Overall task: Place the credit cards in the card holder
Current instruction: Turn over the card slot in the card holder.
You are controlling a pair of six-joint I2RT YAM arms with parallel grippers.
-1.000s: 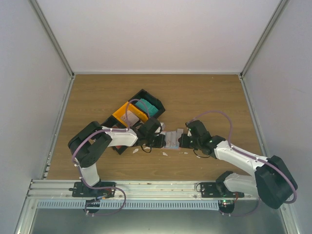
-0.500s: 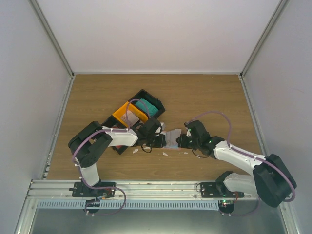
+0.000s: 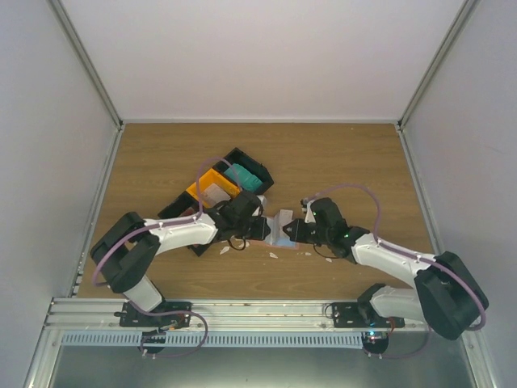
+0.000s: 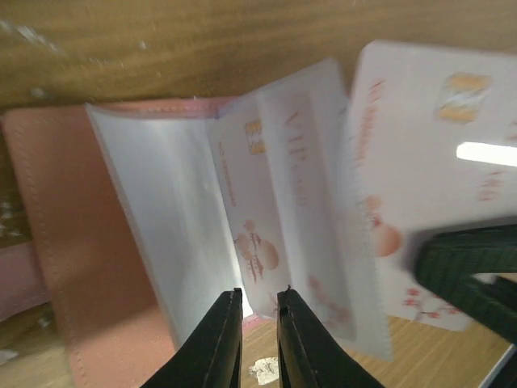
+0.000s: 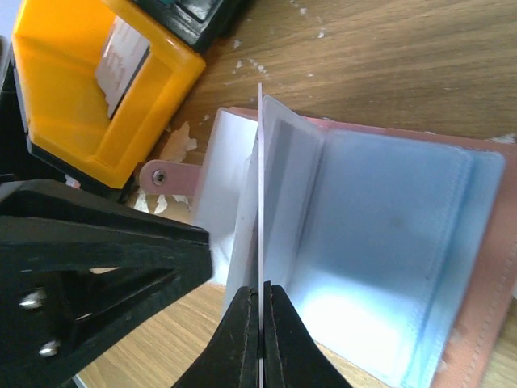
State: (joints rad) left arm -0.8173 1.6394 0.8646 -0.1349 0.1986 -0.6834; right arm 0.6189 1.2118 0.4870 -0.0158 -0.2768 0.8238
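Observation:
The salmon card holder (image 3: 280,234) lies open on the table between both grippers, its leather cover (image 4: 56,242) and clear sleeves (image 5: 388,259) spread out. One sleeve holds a white credit card with red marks (image 4: 271,202). My right gripper (image 5: 262,287) is shut on another white credit card (image 5: 261,178), held edge-on against the standing sleeves; its printed face (image 4: 428,153) shows in the left wrist view. My left gripper (image 4: 259,295) stands just off the sleeves' lower edge, jaws slightly open with only table between them.
A black tray with an orange compartment (image 3: 212,190) and a teal item (image 3: 242,176) sits behind the left gripper; something white and card-like rests in the orange bin (image 5: 121,56). Small white paper scraps (image 3: 224,250) lie near the holder. White walls enclose the table.
My left jaws have parted a little and the left arm has stretched out lower to the left. The right gripper has carried its card leftward to the holder's sleeves.

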